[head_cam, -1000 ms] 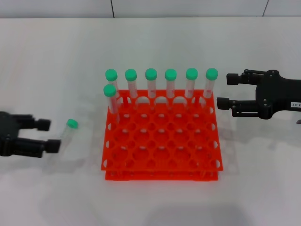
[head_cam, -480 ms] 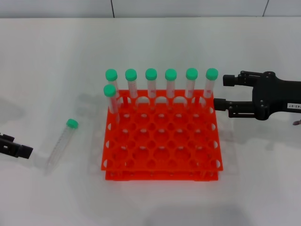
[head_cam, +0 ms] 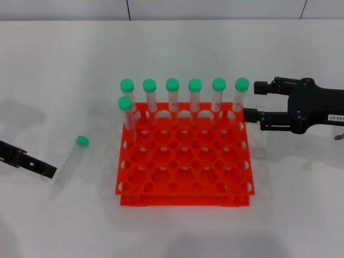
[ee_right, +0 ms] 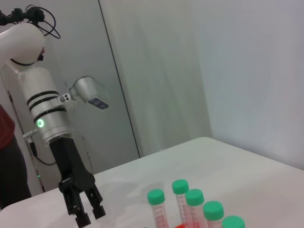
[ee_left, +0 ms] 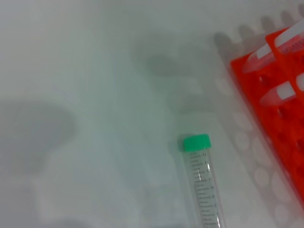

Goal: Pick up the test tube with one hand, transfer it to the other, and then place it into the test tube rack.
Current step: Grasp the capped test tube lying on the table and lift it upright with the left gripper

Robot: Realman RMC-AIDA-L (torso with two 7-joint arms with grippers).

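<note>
the test tube rack [head_cam: 184, 161] sits mid-table and serves as the landmark here. the test tube [head_cam: 70, 160] lies flat on the white table [head_cam: 64, 64] to the rack's left, well apart from it, its green cap pointing toward the far side of the table and its clear body running back toward the robot. in the left wrist view the same tube [ee_left: 203, 183] shows its printed graduations, with the rack's orange edge [ee_left: 278, 109] off to one side.

the left gripper [head_cam: 29, 160] is just beside the tube's tip end, on the side away from the rack — only a black finger reaches in from the view's edge, touching nothing, and the head view alone leaves its spread unclear. the right wrist view catches it [ee_right: 85, 213] from farther off, pointing down with its two fingers parted and nothing between them.

the right gripper [head_cam: 252, 100] hovers just right of the rack's far right corner, fingers wide apart and empty, its white label showing — close to the nearest of seven standing tubes [head_cam: 240, 98] along the rack's far rows.
</note>
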